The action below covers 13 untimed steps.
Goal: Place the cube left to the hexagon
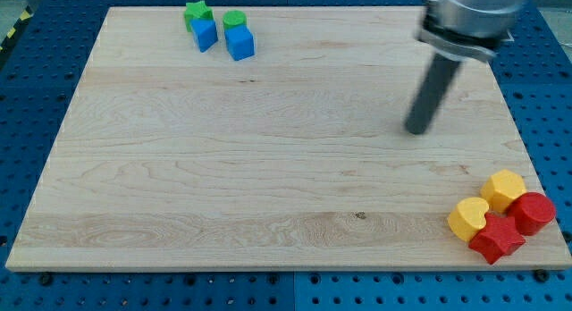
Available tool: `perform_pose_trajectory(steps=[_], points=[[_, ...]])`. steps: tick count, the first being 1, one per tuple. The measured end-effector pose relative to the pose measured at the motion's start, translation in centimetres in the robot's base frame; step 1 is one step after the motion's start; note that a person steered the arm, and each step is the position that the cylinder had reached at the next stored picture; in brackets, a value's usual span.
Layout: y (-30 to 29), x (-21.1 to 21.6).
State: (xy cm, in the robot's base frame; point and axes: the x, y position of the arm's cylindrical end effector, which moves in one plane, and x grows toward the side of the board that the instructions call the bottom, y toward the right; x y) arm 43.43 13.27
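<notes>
My tip (pixel 416 130) has no hand, far from the blue cube (pixel 239 44); probably push it rightward toward the yellow hexagon (pixel 503 189).

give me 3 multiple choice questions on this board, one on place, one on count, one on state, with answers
1. Where does the yellow hexagon sit?
A. the view's bottom right
B. the view's top left
C. the board's middle

2. How many blue blocks are there?
A. one
B. two
C. four

3. Is my tip touching a block?
A. yes, a blue one
B. yes, a red one
C. no, none

Answers:
1 A: it sits among the yellow and red blocks near the view's bottom right corner.
2 B: blue cube and another blue block lie at the view's top left.
3 C: the tip stands on bare board, above the red and yellow group.
</notes>
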Motion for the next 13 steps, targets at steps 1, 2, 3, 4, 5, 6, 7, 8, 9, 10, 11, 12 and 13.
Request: perform_pose_trajectory(steps=[1, 2, 3, 4, 5, 6, 7, 8, 9, 10, 11, 12, 13], points=[[-10.0, -3.4], [-20.3, -5.2], [-26.3, -7.1], [-23.6, -9.7], [-22.4, -10.4], [-23.5, -10.6], [-24.2, -12.4], [-24.2, -14.4], [-24.2, -15.0], [-23.2, -15.4], [-20.2, -15.5], [-16.9, -15.5], [-13.7, -15.5]])
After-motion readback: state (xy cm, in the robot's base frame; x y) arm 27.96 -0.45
